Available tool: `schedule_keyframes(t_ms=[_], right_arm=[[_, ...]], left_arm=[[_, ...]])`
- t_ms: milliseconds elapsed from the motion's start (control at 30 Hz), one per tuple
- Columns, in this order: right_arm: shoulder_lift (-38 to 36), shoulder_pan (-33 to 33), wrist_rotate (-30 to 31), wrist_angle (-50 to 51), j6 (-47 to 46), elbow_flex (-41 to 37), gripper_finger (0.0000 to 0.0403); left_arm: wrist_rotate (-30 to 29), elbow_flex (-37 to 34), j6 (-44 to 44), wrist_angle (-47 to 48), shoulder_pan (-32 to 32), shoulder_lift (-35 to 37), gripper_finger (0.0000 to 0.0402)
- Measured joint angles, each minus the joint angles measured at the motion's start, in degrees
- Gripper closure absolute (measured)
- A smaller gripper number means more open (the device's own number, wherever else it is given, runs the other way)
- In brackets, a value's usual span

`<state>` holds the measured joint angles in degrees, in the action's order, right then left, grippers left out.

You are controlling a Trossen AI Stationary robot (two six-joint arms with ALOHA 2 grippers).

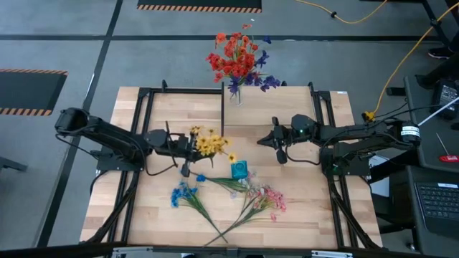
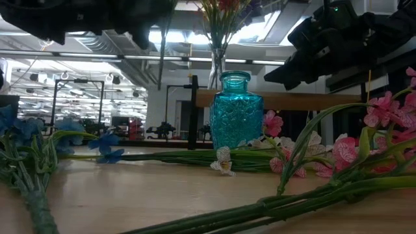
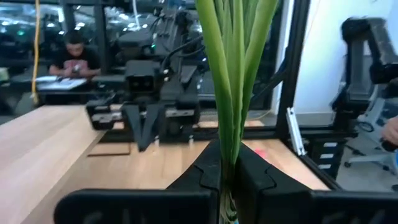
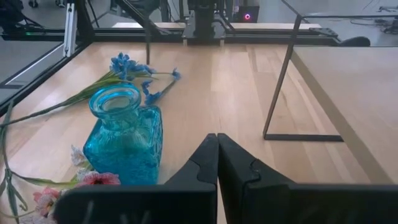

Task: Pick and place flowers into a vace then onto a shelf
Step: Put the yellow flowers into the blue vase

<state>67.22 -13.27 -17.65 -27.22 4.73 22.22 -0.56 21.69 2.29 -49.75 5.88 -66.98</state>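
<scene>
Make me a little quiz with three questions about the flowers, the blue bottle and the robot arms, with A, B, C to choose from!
1. Where is the clear vase of red flowers?
A. on the shelf
B. lying on the floor
C. in the right tool

2. What colour are the blooms on the stems in the left tool?
A. pink
B. yellow
C. blue

3. How is the right tool?
A. shut, holding nothing
B. wide open
C. shut on the teal vase

Answers:
1 A: it stands near the shelf's left end.
2 B: the yellow flowers sit by that tool, which clamps green stems.
3 A: its fingers meet, with nothing between.
</scene>
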Motion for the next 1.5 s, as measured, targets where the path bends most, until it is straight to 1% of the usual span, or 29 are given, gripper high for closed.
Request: schedule_keyframes(t_ms=[167, 333, 467, 600, 833, 1067, 1233, 1500], right_arm=[[0.0, 1.6, 0.0, -0.2, 0.7, 0.0, 0.0399], [0.0, 3.0, 0.0, -0.7, 1.7, 0.0, 0.0399], [0.0, 3.5, 0.0, -0.9, 1.7, 0.0, 0.0399], [0.0, 3.5, 0.0, -0.9, 1.7, 0.0, 0.0399], [0.0, 3.5, 0.1, -0.9, 1.7, 0.0, 0.0399], [0.0, 3.5, 0.1, -0.9, 1.6, 0.0, 0.0399], [0.0, 3.5, 0.1, -0.9, 1.6, 0.0, 0.0399], [0.0, 3.5, 0.1, -0.8, 1.7, 0.1, 0.0399]], left_arm=[[2.1, 1.2, -0.5, -6.3, 0.0, -6.3, 0.0391], [6.6, 6.4, -6.2, -8.8, 0.0, -11.4, 0.0391], [9.5, 10.9, -8.8, -8.8, 0.0, -13.6, 0.0391], [9.7, 13.7, -11.0, -8.4, 0.0, -13.8, 0.0391], [9.0, 14.6, -10.1, -8.5, -1.8, -14.5, 0.0391], [8.9, 14.6, -8.4, -14.0, -3.6, -20.7, 0.0391], [9.7, 14.6, -7.5, -20.0, -4.2, -24.7, 0.0391], [9.6, 14.6, -7.3, -20.3, -4.1, -26.8, 0.039]])
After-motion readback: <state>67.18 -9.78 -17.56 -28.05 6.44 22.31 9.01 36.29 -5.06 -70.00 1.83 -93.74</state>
